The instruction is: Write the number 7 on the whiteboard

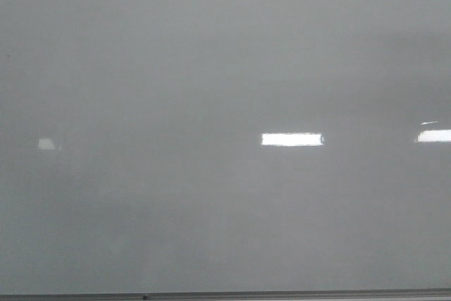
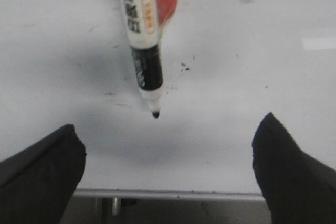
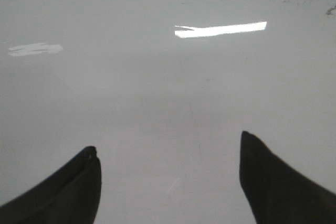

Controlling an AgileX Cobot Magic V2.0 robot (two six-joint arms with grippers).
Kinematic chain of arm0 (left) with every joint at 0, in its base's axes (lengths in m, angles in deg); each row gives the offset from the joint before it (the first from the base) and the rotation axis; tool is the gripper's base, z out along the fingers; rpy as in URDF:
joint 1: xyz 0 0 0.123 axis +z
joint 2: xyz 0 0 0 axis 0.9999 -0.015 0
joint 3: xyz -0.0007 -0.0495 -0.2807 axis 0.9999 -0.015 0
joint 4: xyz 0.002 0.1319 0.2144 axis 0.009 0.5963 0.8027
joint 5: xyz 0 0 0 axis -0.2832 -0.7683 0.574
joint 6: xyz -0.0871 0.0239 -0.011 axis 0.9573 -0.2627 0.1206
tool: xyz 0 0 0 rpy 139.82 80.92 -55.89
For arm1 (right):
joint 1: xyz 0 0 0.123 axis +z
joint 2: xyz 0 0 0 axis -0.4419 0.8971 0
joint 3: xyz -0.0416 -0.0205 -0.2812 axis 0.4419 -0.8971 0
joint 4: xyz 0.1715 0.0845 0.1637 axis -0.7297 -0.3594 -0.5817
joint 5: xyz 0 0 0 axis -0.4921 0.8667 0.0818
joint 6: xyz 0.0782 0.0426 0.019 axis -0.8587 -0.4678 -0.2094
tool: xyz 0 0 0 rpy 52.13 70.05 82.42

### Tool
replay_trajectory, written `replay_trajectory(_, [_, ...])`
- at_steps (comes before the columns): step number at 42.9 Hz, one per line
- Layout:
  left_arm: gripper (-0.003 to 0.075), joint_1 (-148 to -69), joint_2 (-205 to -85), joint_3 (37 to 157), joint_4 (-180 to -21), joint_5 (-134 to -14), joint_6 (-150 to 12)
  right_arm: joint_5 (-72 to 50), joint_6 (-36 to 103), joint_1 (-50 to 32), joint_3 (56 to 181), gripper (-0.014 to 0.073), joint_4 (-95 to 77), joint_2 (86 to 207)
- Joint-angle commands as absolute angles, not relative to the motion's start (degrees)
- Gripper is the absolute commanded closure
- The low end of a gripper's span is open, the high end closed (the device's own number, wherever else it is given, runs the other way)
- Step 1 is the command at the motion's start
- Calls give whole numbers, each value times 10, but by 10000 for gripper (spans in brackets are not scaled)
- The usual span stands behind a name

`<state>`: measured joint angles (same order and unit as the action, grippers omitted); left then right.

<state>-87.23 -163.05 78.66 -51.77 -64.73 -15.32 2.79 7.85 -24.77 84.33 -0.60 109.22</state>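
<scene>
The whiteboard (image 1: 211, 68) is blank — no number 7 yet. A marker (image 2: 142, 40) lies on it, beyond the left gripper (image 2: 168, 161); both the left and the right gripper (image 3: 168, 177) gape wide, holding nothing — everything remains.

L claw (image 2: 168, 171) matte black, tapered fingers; R claw (image 3: 168, 177) same.

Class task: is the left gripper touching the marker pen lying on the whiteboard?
Apart. In the left wrist view, bare whiteboard shows between the marker pen and both fingers of the open left gripper.
</scene>
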Motion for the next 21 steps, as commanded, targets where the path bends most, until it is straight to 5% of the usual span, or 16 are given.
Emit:
replay_trajectory(1, [142,-851,-1644,805,-501,-716,-135,-13,79,-247,862,26,-8,1101])
replay_trajectory(21, [233,-825,-1707,805,-506,-860,-139,-14,79,-247,862,26,-8,1101])
